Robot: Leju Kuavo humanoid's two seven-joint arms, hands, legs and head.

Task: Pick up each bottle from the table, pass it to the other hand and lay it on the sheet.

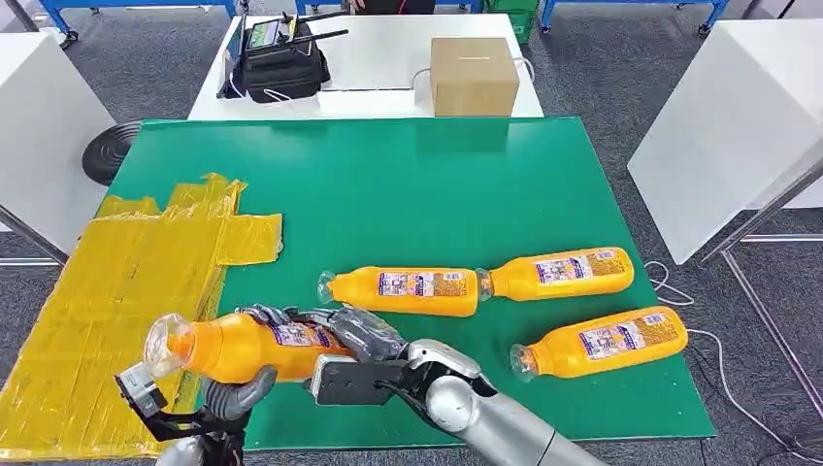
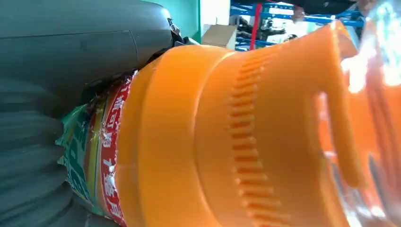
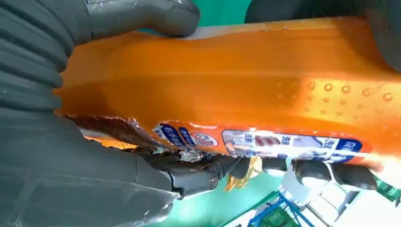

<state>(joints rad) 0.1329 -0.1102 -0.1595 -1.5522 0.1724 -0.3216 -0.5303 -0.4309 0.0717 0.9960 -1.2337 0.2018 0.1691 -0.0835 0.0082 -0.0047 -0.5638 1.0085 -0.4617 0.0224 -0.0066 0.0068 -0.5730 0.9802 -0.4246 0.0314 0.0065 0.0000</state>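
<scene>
Ribbed orange plastic bottle (image 1: 243, 345) — right robot hand (image 1: 354, 335) gripping, left robot hand (image 1: 233, 398) beneath

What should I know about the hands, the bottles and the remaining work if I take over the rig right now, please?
Right hand grips the held bottle around its label; left hand touches it from below, so the handover appears under way near the yellow sheet.
Three bottles lie on the green table: two end to end, one nearer.
Done: none on the sheet.
Left: finish this pass, lay it down, then three more.
</scene>
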